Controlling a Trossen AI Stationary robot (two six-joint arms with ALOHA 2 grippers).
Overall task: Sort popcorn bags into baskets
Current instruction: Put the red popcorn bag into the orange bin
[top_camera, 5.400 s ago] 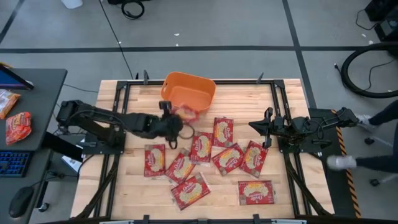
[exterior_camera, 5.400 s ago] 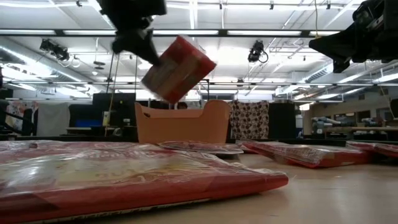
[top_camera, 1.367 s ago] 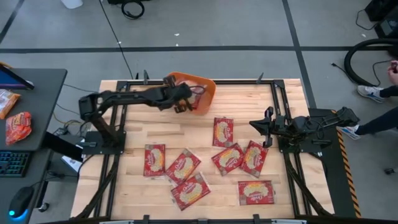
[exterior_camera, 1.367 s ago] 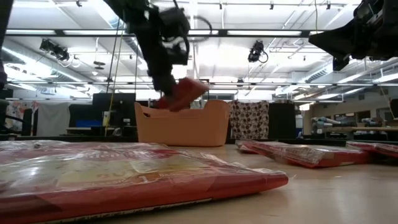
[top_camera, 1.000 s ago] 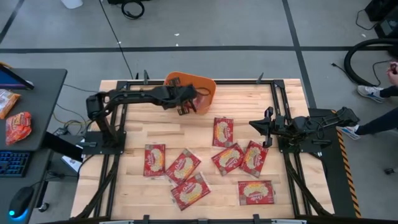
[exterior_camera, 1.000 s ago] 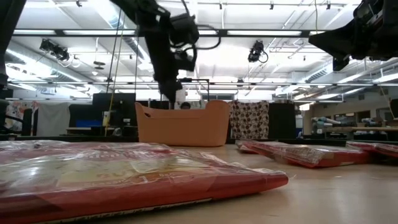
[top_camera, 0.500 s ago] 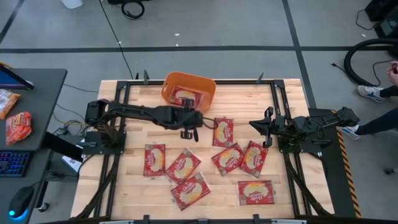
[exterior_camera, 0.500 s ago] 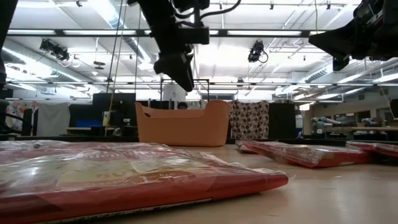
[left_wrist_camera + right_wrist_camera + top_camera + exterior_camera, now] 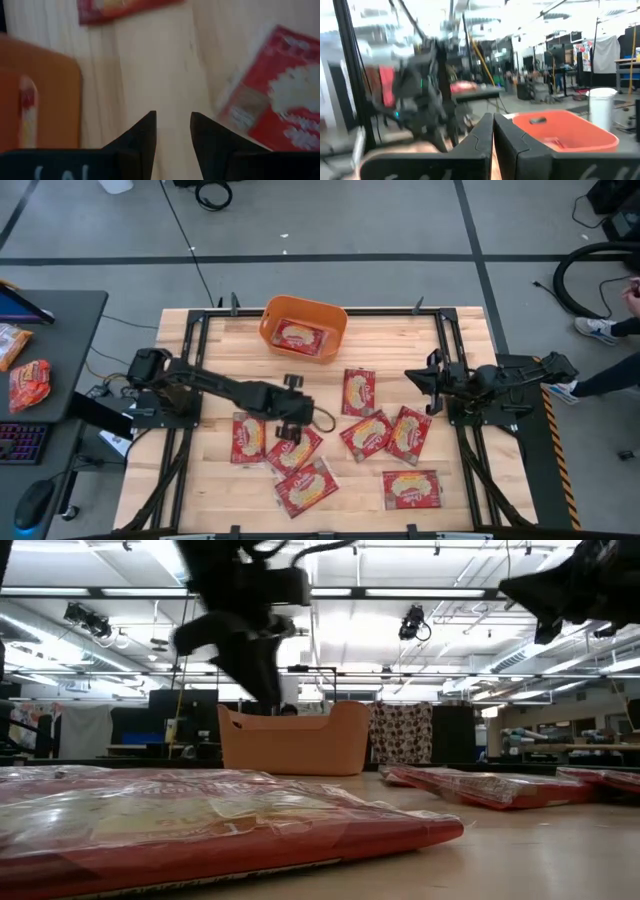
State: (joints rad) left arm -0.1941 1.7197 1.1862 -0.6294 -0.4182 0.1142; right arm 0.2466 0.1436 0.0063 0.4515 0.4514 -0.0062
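Seven popcorn bags lie loose on the desk [image 9: 220, 345], and at least one shows inside the orange tub [image 9: 304, 326], so by my count the sorting is only begun. Working from the left side: the left end effector [image 9: 291, 423] hovers low over the packets, its fingers a narrow gap apart and holding nothing. Just left of it lies one bag [image 9: 248, 437]; directly beneath and slightly toward the desk's front lies a tilted bag [image 9: 293, 448], probably the next pick, with another [image 9: 306, 486] beyond it. The tub is well behind the end effector at the desk's far edge. Farther right sit four more bags, well apart from the left end effector. The right end effector [image 9: 431, 381] waits at the desk's right side, fingers pressed together, empty.
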